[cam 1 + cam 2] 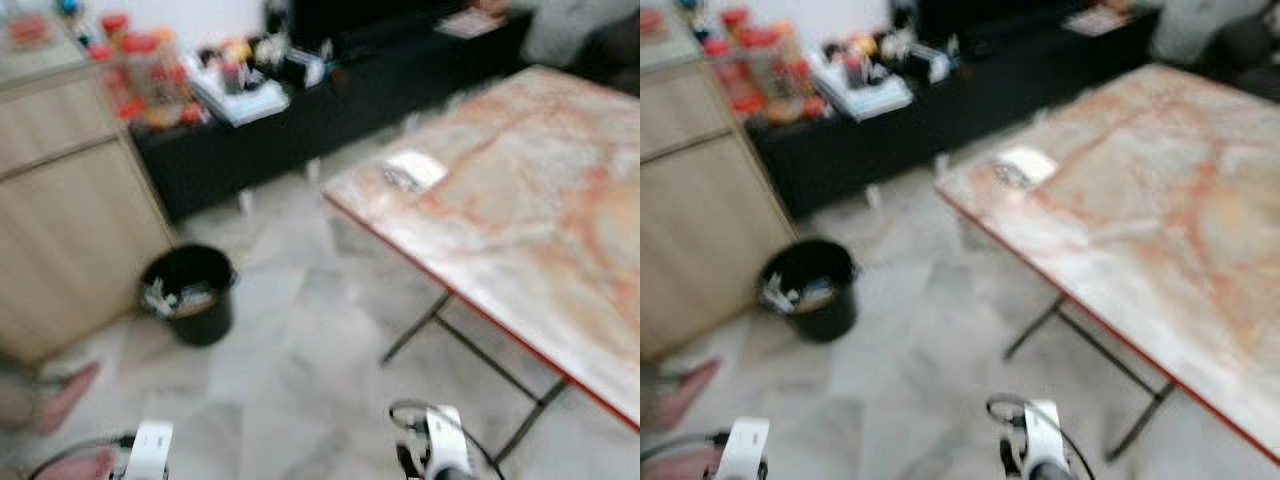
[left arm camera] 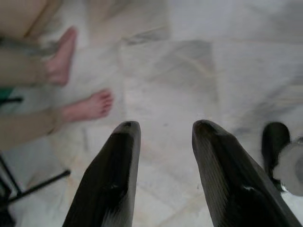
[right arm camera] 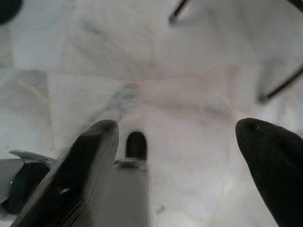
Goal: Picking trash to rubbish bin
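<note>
Marble-topped table (image 1: 520, 190) beside cluttered black bench (image 1: 300, 110).

A marble-patterned table (image 1: 520, 190) fills the right of the frame — a small white packet (image 1: 413, 171) lies near its left corner (blurred). On the pale tiled floor (image 1: 300, 370), lower left, stands a black bin (image 1: 188, 293).

both arms just hang low at the robot's sides, wrists pointing down at the floor, left gripper (image 2: 163, 175) with its two black fingers (image 2: 111, 184) a little apart and holding nothing, right gripper (image 3: 184, 175) spread a lot wider, also holding nothing
</note>
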Controlling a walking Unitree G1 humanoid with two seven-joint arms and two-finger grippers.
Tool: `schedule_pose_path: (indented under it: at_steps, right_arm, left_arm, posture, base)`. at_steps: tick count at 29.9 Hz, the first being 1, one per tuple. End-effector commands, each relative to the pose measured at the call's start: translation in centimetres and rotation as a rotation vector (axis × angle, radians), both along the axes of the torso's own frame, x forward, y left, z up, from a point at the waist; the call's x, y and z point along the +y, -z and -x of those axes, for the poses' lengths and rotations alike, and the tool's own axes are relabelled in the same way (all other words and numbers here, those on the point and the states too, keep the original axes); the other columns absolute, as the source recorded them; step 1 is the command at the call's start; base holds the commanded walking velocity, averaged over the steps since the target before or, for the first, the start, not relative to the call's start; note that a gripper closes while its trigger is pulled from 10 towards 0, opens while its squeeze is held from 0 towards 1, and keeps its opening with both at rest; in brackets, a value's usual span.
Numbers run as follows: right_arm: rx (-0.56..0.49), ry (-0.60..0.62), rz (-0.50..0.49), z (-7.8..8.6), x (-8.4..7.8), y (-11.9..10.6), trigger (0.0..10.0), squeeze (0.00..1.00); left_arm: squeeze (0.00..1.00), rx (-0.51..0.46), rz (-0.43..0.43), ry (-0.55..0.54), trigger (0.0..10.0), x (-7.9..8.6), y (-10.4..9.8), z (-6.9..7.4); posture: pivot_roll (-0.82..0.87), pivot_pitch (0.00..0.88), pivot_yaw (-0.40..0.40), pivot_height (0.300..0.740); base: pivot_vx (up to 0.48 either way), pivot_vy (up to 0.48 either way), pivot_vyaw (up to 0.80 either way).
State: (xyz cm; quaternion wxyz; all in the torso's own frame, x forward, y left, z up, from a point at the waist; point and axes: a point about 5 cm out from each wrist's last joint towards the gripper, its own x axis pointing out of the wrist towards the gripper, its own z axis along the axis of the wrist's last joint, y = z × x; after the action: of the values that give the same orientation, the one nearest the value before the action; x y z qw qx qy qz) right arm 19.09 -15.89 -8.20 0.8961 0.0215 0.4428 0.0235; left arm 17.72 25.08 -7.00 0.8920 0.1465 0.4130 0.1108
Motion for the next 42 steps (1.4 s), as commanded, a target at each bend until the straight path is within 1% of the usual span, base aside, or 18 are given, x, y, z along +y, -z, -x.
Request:
schedule_pose_path:
  at_steps: [1,10,17,42]
  right_arm:
    - [0.028,0.0,-0.008,0.7,0.31,0.38,10.0,0.0]
    - [0.029,-0.004,-0.004,0.63,0.21,0.35,10.0,0.0]
    - [0.027,-0.013,-0.005,0.5,0.35,0.3,10.0,0.0]
    - [0.027,-0.016,-0.008,0.39,0.42,0.25,10.0,0.0]
  left_arm:
    - [0.0,0.027,0.002,-0.025,10.0,0.31,0.37,0.9]
    - [0.0,0.025,0.006,-0.029,10.0,0.22,0.39,0.88]
    - [0.0,0.021,0.026,-0.03,10.0,-0.09,0.43,0.77]
    - [0.0,-0.002,0.034,-0.042,10.0,-0.08,0.27,0.51]
  posture:
    - [0.12,0.117,0.023,0.74]
    - [0.12,0.121,0.019,0.74]
    - [0.12,0.126,0.015,0.74]
    - [0.13,0.145,0.011,0.74]
  base:
    - [0.0,0.0,-0.79]
    - [0.0,0.0,-0.79]
    - [0.0,0.0,-0.78]
    - [0.0,0.0,-0.77]
